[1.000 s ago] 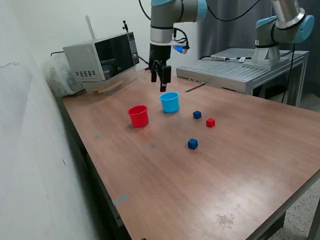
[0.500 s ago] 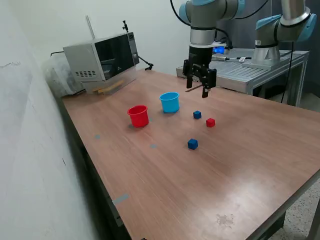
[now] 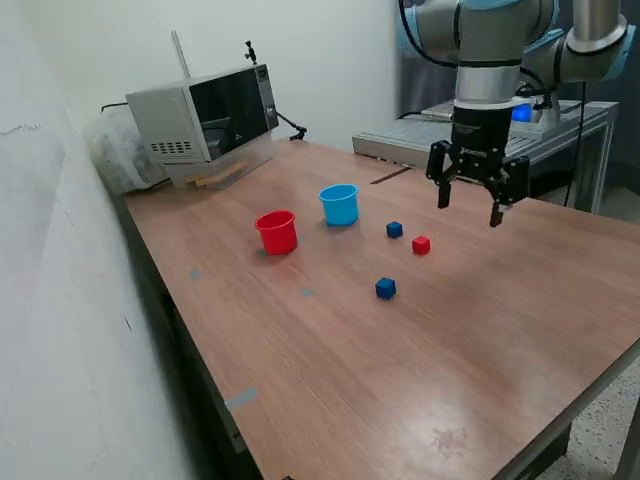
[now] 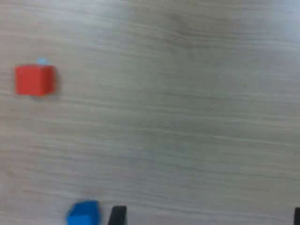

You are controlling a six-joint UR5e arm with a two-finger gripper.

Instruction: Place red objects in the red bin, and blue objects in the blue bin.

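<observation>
A red cube (image 3: 421, 244) (image 4: 34, 80) lies on the wooden table (image 3: 420, 340), with one dark blue cube (image 3: 395, 229) just beside it and another blue cube (image 3: 386, 288) nearer the front. In the wrist view a blue cube (image 4: 83, 213) shows at the frame's edge. The red cup (image 3: 277, 232) and the light blue cup (image 3: 340, 204) stand upright toward the exterior view's left of the cubes. My gripper (image 3: 468, 212) hangs open and empty above the table, to the exterior view's right of the red cube.
A microwave (image 3: 205, 118) sits at the table's back corner. A second robot arm (image 3: 560, 70) stands on a metal bench (image 3: 480, 140) behind the table. A wall (image 3: 60, 300) runs along the exterior view's left.
My arm has swung from above the light blue cup toward the exterior view's right, past the cubes, and lower. The gripper stayed open. Cups and cubes have not moved.
</observation>
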